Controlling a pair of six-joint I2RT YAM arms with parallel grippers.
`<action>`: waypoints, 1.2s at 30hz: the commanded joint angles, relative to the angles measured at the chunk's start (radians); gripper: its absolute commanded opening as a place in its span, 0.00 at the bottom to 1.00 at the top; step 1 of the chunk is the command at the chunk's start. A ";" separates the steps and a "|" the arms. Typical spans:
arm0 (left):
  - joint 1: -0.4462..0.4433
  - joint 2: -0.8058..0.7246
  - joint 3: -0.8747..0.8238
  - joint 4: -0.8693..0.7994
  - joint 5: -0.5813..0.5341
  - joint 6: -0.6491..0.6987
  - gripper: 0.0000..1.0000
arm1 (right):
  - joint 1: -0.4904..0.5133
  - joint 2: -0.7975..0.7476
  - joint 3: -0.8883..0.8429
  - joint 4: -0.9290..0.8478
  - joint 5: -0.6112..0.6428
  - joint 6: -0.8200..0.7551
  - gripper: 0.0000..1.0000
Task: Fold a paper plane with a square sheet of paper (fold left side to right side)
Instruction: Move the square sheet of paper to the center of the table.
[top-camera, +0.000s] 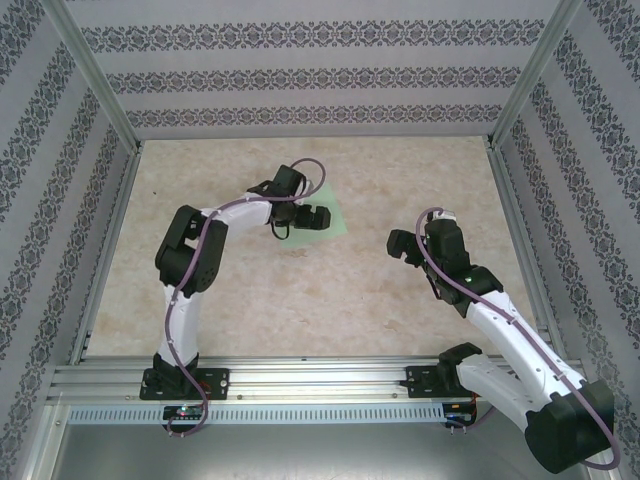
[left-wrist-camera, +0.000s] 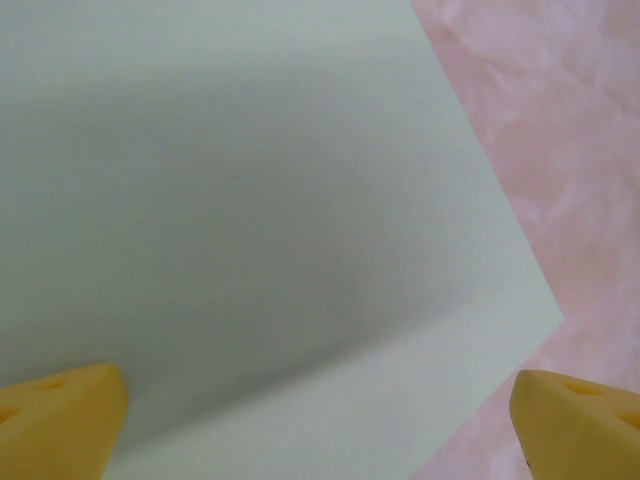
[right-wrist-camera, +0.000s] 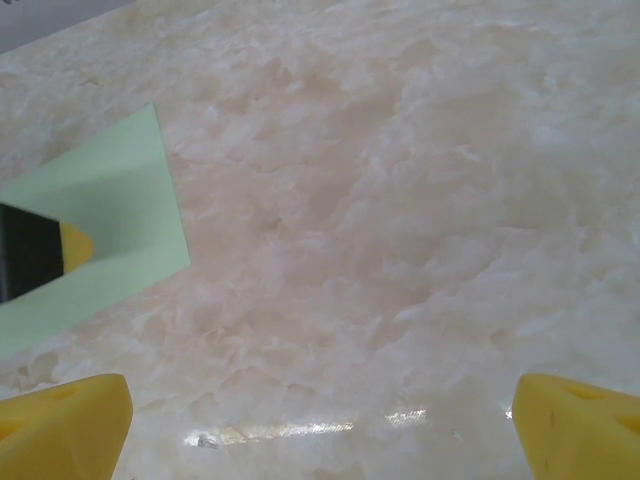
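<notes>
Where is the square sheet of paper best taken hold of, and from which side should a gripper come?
Probably at a corner or edge, not the middle: the square sheet of paper seems to lie flat on the table, so nothing stands up to pinch. The open left gripper straddles one edge near a corner; coming in low from the bare table side there looks best.

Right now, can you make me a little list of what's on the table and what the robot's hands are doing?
paper: square sheet of paper, pale green, lying on the table, not yet a plane
left gripper: open, right over the paper; touching or not, cannot tell
right gripper: open, above bare table, off to the paper's right
held: nothing
</notes>
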 joint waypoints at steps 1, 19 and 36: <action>-0.031 -0.043 -0.118 -0.016 0.033 -0.015 1.00 | 0.011 -0.001 -0.010 0.007 0.009 0.024 0.98; -0.172 -0.373 -0.444 0.117 0.004 -0.139 1.00 | 0.046 0.266 0.041 0.118 -0.138 0.101 0.98; -0.004 -0.374 -0.436 0.141 0.017 -0.300 0.86 | 0.272 0.790 0.398 0.009 -0.029 0.309 0.89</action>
